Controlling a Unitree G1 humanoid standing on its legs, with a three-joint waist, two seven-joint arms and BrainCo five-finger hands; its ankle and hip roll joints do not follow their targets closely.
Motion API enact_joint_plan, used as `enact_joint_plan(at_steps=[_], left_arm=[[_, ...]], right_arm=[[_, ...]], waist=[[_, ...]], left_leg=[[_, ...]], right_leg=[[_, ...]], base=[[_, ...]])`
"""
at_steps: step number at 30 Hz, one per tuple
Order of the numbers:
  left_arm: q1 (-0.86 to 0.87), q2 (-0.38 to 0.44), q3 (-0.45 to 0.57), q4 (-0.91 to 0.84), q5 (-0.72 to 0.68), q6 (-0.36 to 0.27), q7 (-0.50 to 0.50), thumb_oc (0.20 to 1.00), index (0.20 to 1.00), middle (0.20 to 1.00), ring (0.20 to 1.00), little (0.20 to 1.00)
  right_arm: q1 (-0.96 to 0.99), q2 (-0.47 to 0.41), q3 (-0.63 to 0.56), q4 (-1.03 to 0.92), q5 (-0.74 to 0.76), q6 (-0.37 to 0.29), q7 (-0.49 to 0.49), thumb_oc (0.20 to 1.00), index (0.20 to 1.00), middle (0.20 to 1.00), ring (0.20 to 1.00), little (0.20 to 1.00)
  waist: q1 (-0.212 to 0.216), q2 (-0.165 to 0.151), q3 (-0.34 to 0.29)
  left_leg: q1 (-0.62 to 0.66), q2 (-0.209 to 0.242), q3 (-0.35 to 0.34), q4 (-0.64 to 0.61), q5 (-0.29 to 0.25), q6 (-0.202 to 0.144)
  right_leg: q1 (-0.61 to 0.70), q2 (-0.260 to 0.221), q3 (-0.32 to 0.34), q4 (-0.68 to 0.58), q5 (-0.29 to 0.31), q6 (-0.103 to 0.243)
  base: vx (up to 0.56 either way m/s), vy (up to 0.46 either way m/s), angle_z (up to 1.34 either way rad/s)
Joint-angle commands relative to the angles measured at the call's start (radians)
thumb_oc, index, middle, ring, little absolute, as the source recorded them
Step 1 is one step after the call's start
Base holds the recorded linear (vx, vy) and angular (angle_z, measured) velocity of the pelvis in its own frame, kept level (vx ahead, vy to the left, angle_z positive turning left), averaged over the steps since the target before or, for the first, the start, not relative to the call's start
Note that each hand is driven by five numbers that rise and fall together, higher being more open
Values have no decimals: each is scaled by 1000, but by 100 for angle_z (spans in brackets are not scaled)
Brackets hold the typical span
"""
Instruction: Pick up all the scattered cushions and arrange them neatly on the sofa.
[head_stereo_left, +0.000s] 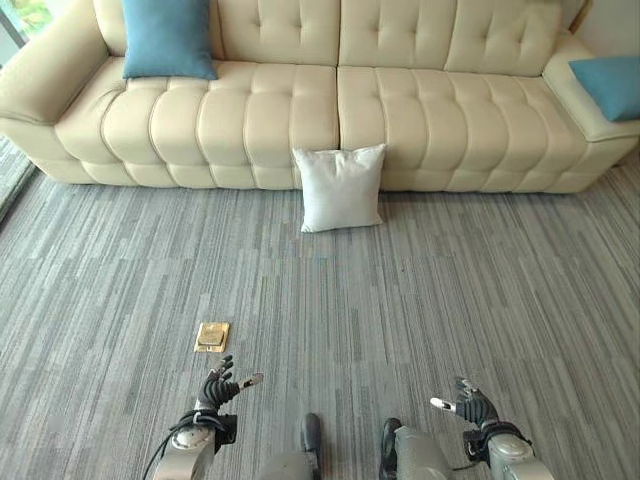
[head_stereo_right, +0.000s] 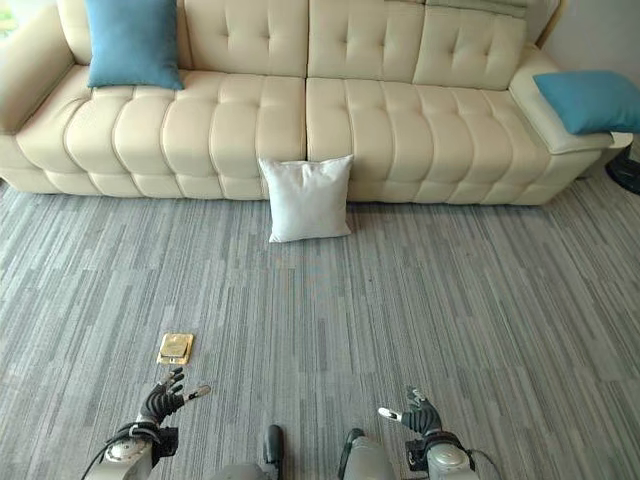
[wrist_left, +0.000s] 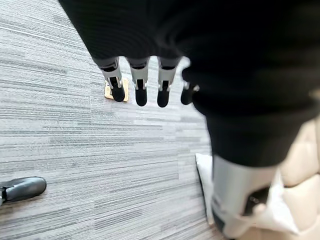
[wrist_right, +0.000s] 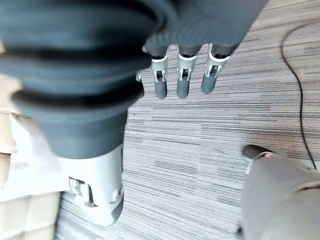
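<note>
A white cushion (head_stereo_left: 340, 187) stands on the carpet, leaning against the front of the cream sofa (head_stereo_left: 250, 110) at its middle. One blue cushion (head_stereo_left: 166, 38) rests upright on the sofa's left seat. Another blue cushion (head_stereo_left: 610, 84) lies on the sofa's right armrest. My left hand (head_stereo_left: 219, 386) hangs low at the bottom left, fingers relaxed and holding nothing. My right hand (head_stereo_left: 470, 404) hangs at the bottom right, likewise open. Both are far from the white cushion, with a wide stretch of carpet between. The left hand's fingers (wrist_left: 141, 91) and the right hand's fingers (wrist_right: 182, 84) hang straight over the carpet.
A small brass floor plate (head_stereo_left: 211, 336) is set in the grey striped carpet (head_stereo_left: 420, 300) just ahead of my left hand. The sofa spans the whole far side.
</note>
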Motion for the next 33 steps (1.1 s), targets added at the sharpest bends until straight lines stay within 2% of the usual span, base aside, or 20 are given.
enact_joint_plan(at_steps=[1, 4, 5, 6, 8, 10, 12, 14, 15, 16, 20, 22, 23, 26, 28, 31, 33], left_arm=[[-21, 5, 10, -85, 9, -44, 0, 1000, 1000, 1000, 1000, 1000], [-17, -5, 10, -78, 13, -45, -2, 1000, 1000, 1000, 1000, 1000], [-15, -18, 14, -73, 1, -47, 4, 1000, 1000, 1000, 1000, 1000], [-16, -26, 17, -71, -14, -48, 6, 1000, 1000, 1000, 1000, 1000], [-29, -34, 18, -61, -32, -46, 17, 1000, 1000, 1000, 1000, 1000], [-38, -39, 12, -49, -38, -50, 20, 1000, 1000, 1000, 1000, 1000], [-41, -41, 12, -46, -43, -48, 20, 1000, 1000, 1000, 1000, 1000], [-34, -42, 13, -46, -44, -46, 21, 1000, 1000, 1000, 1000, 1000], [-34, -42, 13, -46, -44, -46, 21, 1000, 1000, 1000, 1000, 1000], [-23, -43, 15, -49, -50, -41, 22, 1000, 1000, 1000, 1000, 1000], [-3, -45, 13, -53, -50, -31, 29, 1000, 1000, 1000, 1000, 1000], [-4, -44, 13, -49, -46, -30, 31, 1000, 1000, 1000, 1000, 1000], [3, -39, 18, -51, -42, -34, 30, 1000, 1000, 1000, 1000, 1000], [21, -35, 29, -44, -36, -33, 21, 1000, 1000, 1000, 1000, 1000], [25, -27, 26, -23, -33, -31, 18, 1000, 1000, 1000, 1000, 1000], [23, -9, 24, -15, -30, -21, 12, 1000, 1000, 1000, 1000, 1000], [23, 0, 20, -10, -26, -23, 12, 1000, 1000, 1000, 1000, 1000]], right_arm=[[-16, -27, -20, -20, -27, -4, -10, 1000, 1000, 1000, 1000, 1000], [-9, -25, -27, -10, -17, -12, -10, 1000, 1000, 1000, 1000, 1000], [-9, -28, -38, -8, -2, -18, -13, 1000, 1000, 1000, 1000, 1000], [-11, -31, -42, -8, 12, -28, -17, 1000, 1000, 1000, 1000, 1000], [-22, -40, -46, -11, 25, -31, -24, 1000, 1000, 1000, 1000, 1000], [-27, -47, -45, -13, 34, -35, -26, 1000, 1000, 1000, 1000, 1000], [-28, -53, -47, -12, 34, -30, -28, 1000, 1000, 1000, 1000, 1000], [-27, -60, -49, -8, 31, -30, -28, 1000, 1000, 1000, 1000, 1000], [-27, -60, -49, -8, 31, -30, -28, 1000, 1000, 1000, 1000, 1000], [-28, -64, -47, -7, 26, -27, -27, 1000, 1000, 1000, 1000, 1000], [-26, -73, -40, -8, 13, -23, -33, 1000, 1000, 1000, 1000, 1000], [-25, -71, -40, -3, 11, -20, -37, 1000, 1000, 1000, 1000, 1000], [-22, -70, -38, 7, 3, -14, -38, 1000, 1000, 1000, 1000, 1000], [-21, -60, -38, 11, -21, -8, -21, 1000, 1000, 1000, 1000, 1000], [-19, -47, -31, 18, -18, -9, -14, 1000, 1000, 1000, 1000, 1000], [-34, -37, -10, 37, -42, 4, -10, 1000, 1000, 1000, 1000, 1000], [-32, -30, -8, 30, -40, 1, -12, 1000, 1000, 1000, 1000, 1000]], waist=[[-34, 0, 32], [-35, -1, 15], [-40, 5, -4], [-40, 12, -6], [-37, 12, -1], [-28, -1, 7], [-19, -7, 16], [-5, -19, 15], [-4, -19, 15], [7, -20, 9], [38, -9, 7], [43, -12, 7], [55, -14, -1], [66, -15, -27], [73, -29, -33], [73, -35, -24], [64, -26, -24]], left_leg=[[130, 46, -35, 3, -124, -83], [151, 49, -40, 19, -147, -87], [158, 66, -44, 57, -161, -102], [149, 78, -46, 111, -149, -115], [95, 72, -57, 268, -107, -145], [24, 65, -64, 384, -65, -151], [-33, 72, -54, 432, -66, -144], [-71, 74, -41, 379, -103, -126], [-71, 74, -41, 379, -103, -126], [-88, 78, -49, 307, -107, -123], [-182, 119, -76, 118, 45, -153], [-198, 123, -56, 87, 60, -157], [-214, 132, -25, 65, 76, -162], [-205, 111, -44, 98, 72, -146], [-186, 89, -38, 120, 41, -123], [-136, 63, -21, 118, 2, -83], [-107, 53, -13, 103, -16, -63]], right_leg=[[66, 57, -19, -127, 94, -8], [102, 62, -11, -142, 97, -29], [137, 73, -12, -152, 86, -47], [160, 83, -13, -158, 77, -58], [200, 92, -11, -165, 56, -83], [235, 85, -7, -175, 35, -102], [269, 81, -7, -179, 14, -112], [302, 70, 1, -193, -4, -107], [303, 70, 1, -193, -4, -107], [327, 68, 1, -200, -21, -102], [405, 81, 2, -228, -59, -92], [425, 78, 2, -238, -66, -89], [448, 74, 13, -245, -71, -77], [465, 50, 33, -215, -71, -59], [448, 20, 52, -142, -70, -43], [364, -8, 79, 40, 11, -11], [308, -15, 87, 142, 72, 0]], base=[[310, -115, 19], [301, -119, 22], [348, -164, 36], [425, -221, 43], [246, -153, 20], [198, -102, 7], [201, -50, 1], [227, 4, -2], [296, 50, 3], [278, 77, 6], [331, 128, -6], [259, 153, -7], [209, 148, -9], [391, 309, -40], [278, 239, -35], [199, 209, -10], [205, 180, 1]])
